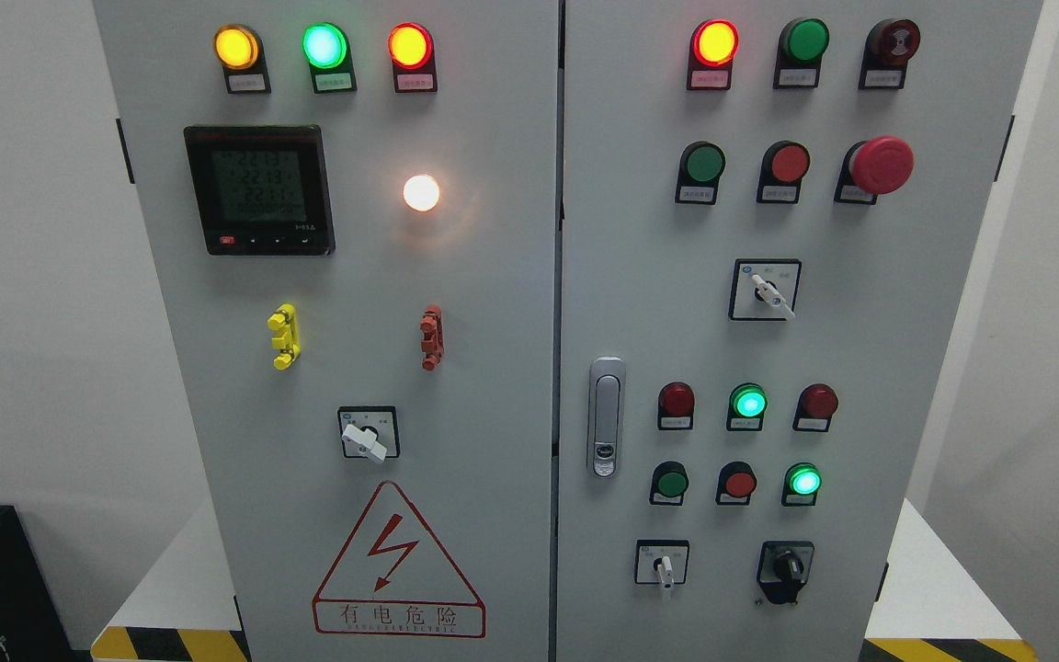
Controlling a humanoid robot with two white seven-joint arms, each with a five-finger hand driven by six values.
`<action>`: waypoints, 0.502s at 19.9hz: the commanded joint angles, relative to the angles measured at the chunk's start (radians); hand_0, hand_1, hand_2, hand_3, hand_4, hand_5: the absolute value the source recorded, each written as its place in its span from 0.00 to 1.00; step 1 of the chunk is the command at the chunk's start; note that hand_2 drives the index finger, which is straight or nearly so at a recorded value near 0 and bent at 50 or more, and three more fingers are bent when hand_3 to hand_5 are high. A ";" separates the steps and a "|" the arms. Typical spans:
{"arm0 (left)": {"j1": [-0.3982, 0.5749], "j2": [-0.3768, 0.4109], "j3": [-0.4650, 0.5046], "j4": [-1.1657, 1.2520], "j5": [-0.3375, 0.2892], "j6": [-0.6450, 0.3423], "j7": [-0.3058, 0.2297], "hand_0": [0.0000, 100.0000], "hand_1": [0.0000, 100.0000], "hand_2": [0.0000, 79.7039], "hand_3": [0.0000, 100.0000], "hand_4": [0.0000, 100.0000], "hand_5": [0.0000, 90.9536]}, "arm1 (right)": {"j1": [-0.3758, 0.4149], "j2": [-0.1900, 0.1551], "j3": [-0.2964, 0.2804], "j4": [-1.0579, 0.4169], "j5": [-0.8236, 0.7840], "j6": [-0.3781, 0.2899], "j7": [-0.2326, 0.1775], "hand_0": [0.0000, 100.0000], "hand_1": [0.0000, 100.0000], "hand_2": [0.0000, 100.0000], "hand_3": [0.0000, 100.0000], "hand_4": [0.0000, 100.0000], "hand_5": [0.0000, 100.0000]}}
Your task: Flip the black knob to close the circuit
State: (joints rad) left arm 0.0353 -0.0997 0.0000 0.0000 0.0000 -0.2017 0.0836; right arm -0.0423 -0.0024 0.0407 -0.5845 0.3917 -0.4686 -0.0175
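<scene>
The cabinet (493, 368) carries one black knob (785, 567), three white-handled switches (364, 441), one meter screen (259, 190), one red mushroom button (881, 165), one door handle (605, 416), and one warning triangle (398, 563).

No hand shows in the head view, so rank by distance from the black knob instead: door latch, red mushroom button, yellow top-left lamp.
From the black knob, at lower right:
1. Door latch, up and left of it.
2. Red mushroom button, upper right.
3. Yellow lamp, far top left.

No robot body visible — only cabinet (grey) (456, 368).
</scene>
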 commanded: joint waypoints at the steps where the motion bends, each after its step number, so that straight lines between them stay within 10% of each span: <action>1: 0.000 0.000 -0.020 0.021 -0.021 0.001 0.001 0.00 0.00 0.00 0.00 0.00 0.00 | -0.011 -0.036 -0.040 -0.260 0.156 0.033 -0.002 0.00 0.08 0.75 0.90 0.71 0.70; 10: 0.000 0.000 -0.020 0.021 -0.021 0.001 0.001 0.00 0.00 0.00 0.00 0.00 0.00 | -0.013 -0.024 -0.163 -0.547 0.363 0.117 0.010 0.00 0.09 0.76 0.92 0.73 0.73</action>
State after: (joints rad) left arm 0.0353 -0.0997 0.0000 -0.0001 0.0000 -0.2017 0.0836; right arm -0.0507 -0.0087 -0.0383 -0.8426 0.6639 -0.3786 -0.0125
